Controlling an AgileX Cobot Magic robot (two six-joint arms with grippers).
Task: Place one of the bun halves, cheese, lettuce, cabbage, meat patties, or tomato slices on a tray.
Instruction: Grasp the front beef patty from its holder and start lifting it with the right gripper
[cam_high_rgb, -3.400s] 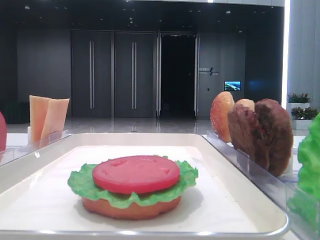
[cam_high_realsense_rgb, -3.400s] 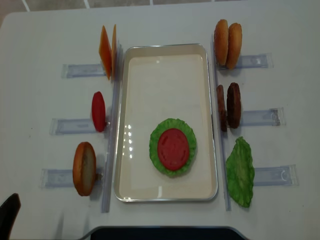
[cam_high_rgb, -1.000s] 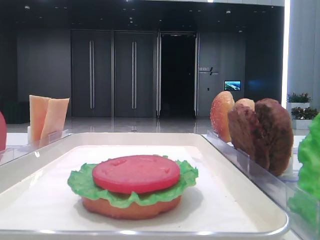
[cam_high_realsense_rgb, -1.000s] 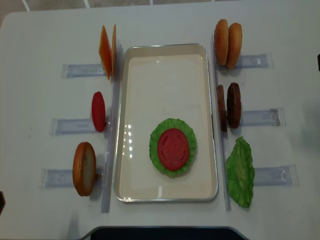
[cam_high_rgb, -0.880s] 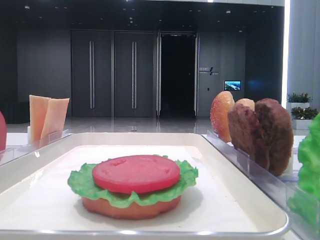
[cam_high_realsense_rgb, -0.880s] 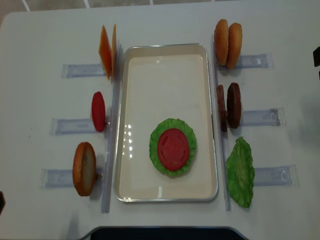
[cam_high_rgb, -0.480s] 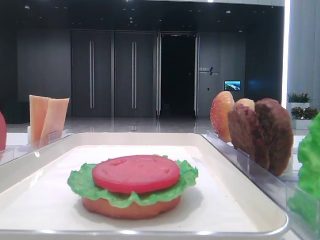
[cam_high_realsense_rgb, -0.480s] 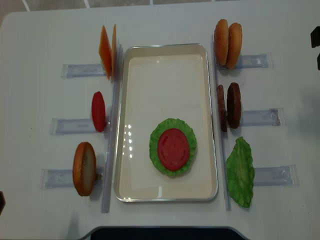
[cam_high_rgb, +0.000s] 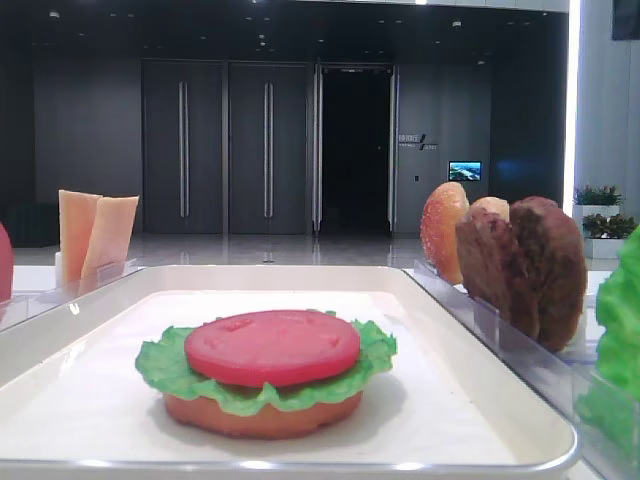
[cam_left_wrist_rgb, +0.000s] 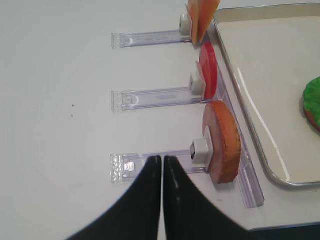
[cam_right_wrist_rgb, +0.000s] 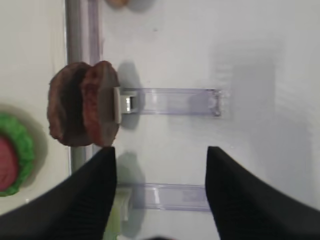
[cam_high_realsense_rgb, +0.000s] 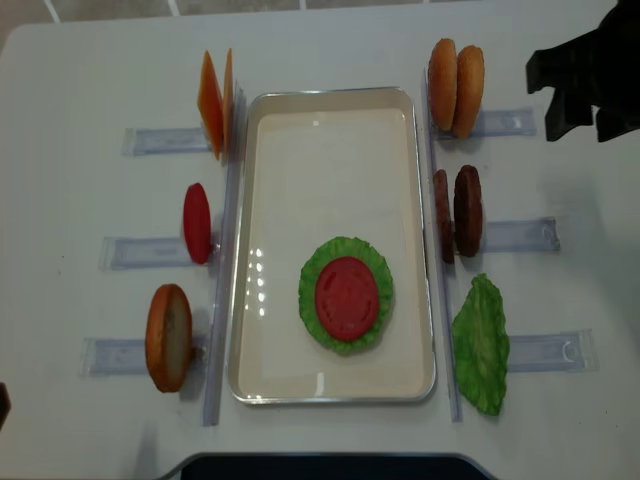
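Right arm swings in over the table's right side; the burger stack on the tray untouched.

Tray (cam_high_realsense_rgb: 330, 120): white, mid-table, carrying a partial stack at its near end, with bun base, lettuce (cam_high_realsense_rgb: 345, 295) and one tomato slice (cam_high_realsense_rgb: 346, 298) on top. A second ago the right gripper (cam_high_realsense_rgb: 573, 128) was barely a sliver at the overhead view's right edge; now it hangs near the bun halves (cam_high_realsense_rgb: 455, 88), just behind the meat patties (cam_high_realsense_rgb: 457, 212), which stand on edge in their clear rack (cam_high_realsense_rgb: 515, 235). Reads as an approach to the bun halves, likely the next layer. Its jaws are part open, empty, touching nothing. Left gripper (cam_left_wrist_rgb: 161, 172): fingers pressed together, holding nothing, parked well above the table beside the left-hand racks by the upright bun (cam_left_wrist_rgb: 222, 142).
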